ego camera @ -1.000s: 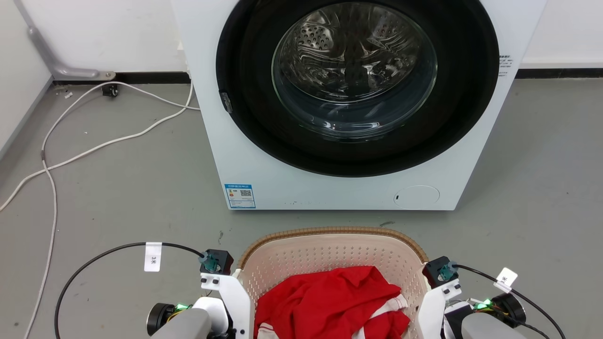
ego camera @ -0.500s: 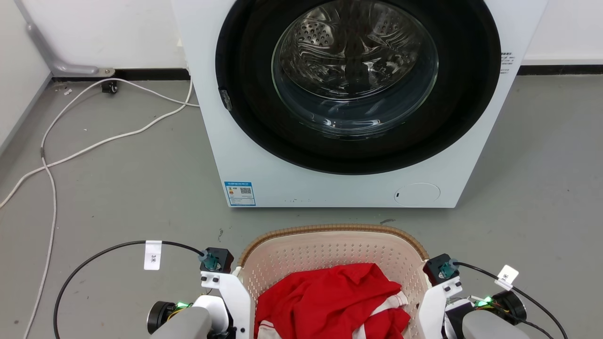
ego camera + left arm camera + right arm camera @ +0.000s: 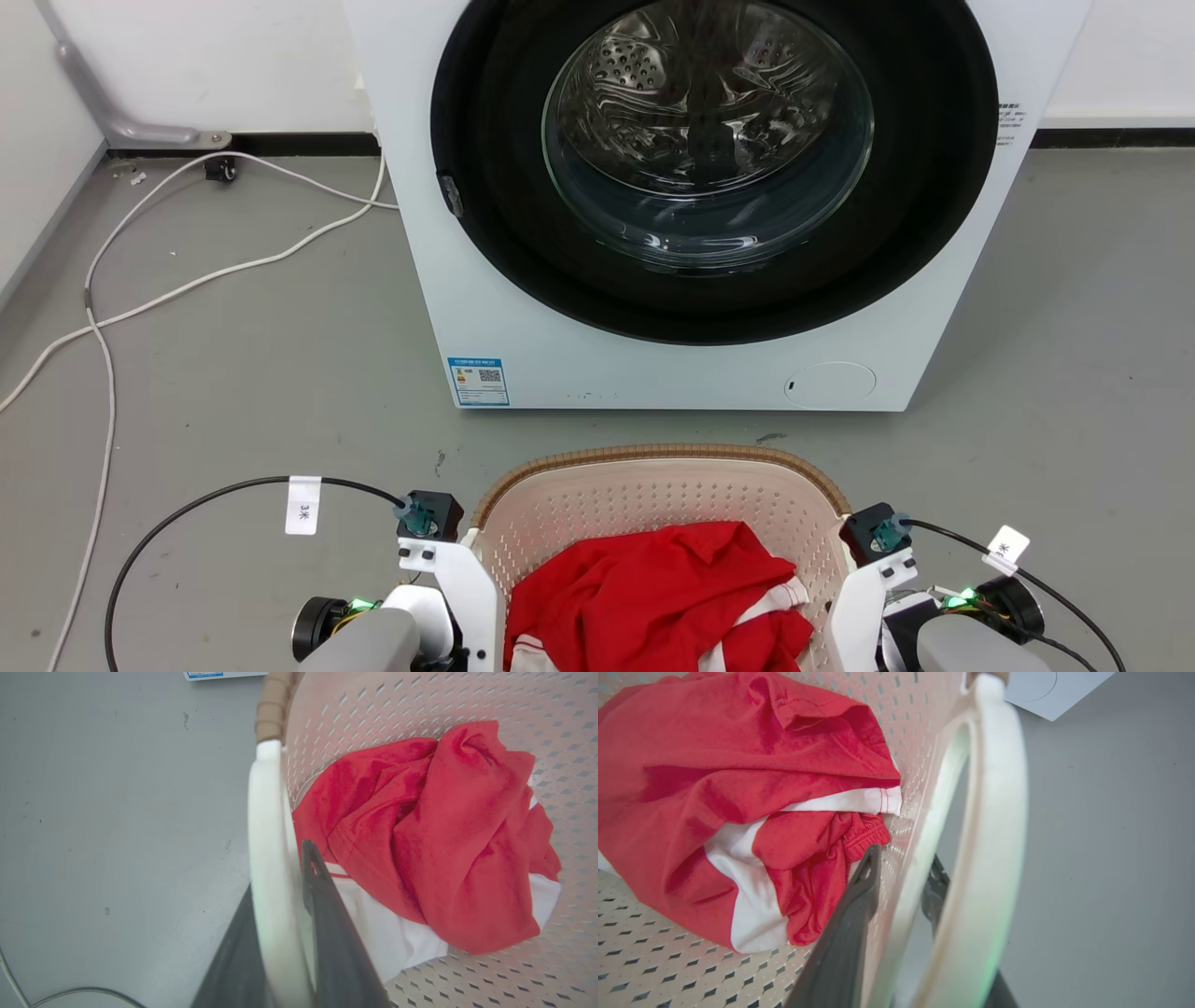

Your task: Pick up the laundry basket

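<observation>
**Both handles gripped, lift judged to be next**

The laundry basket (image 3: 653, 490) is found in a room with a grey floor (image 3: 233, 392), in front of the washing machine (image 3: 597, 373) and parted from it by a strip of bare floor. A red and white garment (image 3: 653, 588) is heaped inside it.

The grasp appears to be made on both sides. The left gripper (image 3: 280, 872) is closed on the basket's white loop handle (image 3: 266, 812), with one dark finger set on each side of it. The right gripper (image 3: 906, 856) is closed on the opposite side: one finger is laid against the perforated inner wall, and the other is seen through the opening of the right handle (image 3: 994, 812), so that the wall strip is pinched between them.

What is left is judged to be the lift itself, which must be made evenly by both arms so that the basket is not tipped.

Whether the base is off the floor cannot be told, since the underside is hidden. In the head view the basket's near half is cut off by the bottom edge. How firmly each handle is pressed cannot be made out, and the outer finger of the left gripper is largely covered by the handle.
</observation>
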